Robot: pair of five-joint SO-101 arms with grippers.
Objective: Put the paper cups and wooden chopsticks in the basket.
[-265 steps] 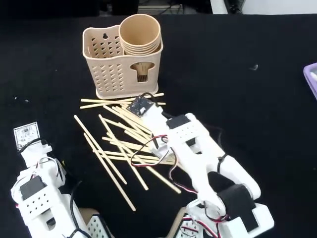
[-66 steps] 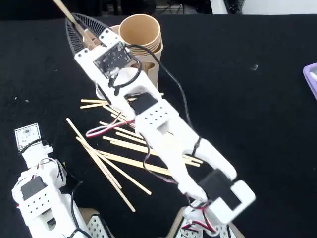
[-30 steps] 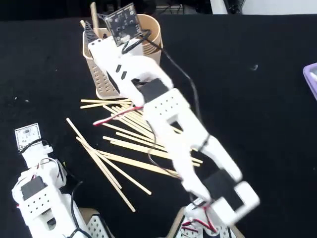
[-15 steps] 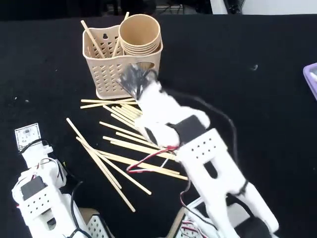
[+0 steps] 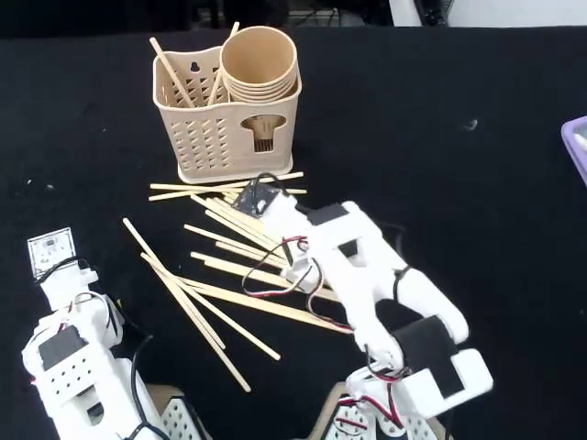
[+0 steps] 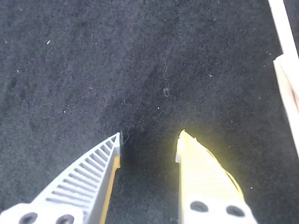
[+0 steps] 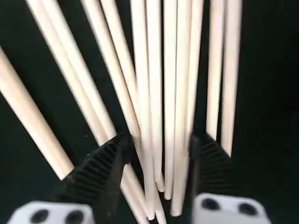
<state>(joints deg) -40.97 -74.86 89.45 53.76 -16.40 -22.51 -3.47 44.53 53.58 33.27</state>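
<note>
1. The basket (image 5: 220, 128) stands upright at the far part of the black bench (image 5: 459, 202).
2. A stack of paper cups (image 5: 260, 62) sits in the basket's compartment on the right arm's side.
3. In the other compartment two wooden chopsticks (image 5: 172, 73) lean tilted, and their upper ends rise above the rim.
4. Many loose chopsticks (image 5: 215, 289) lie scattered on the bench in front of the basket. Some cross each other, and the nearest ones lie just beside its base.
5. The right arm (image 5: 367, 275) stretches over this pile, and its wrist is low, near the front of the basket.
6. The right jaws are open and lowered onto the pile. Several sticks (image 7: 159, 116) run between the two fingers, but the jaws do not clamp them.
7. The left arm (image 5: 69, 353) is at the near left corner of the bench, well apart from the basket.
8. The left jaws are open over bare black cloth and hold nothing. A pale stick (image 6: 284, 42) lies off to one side of them.
9. A purple object (image 5: 578, 142) shows at the right edge of the bench.
</note>
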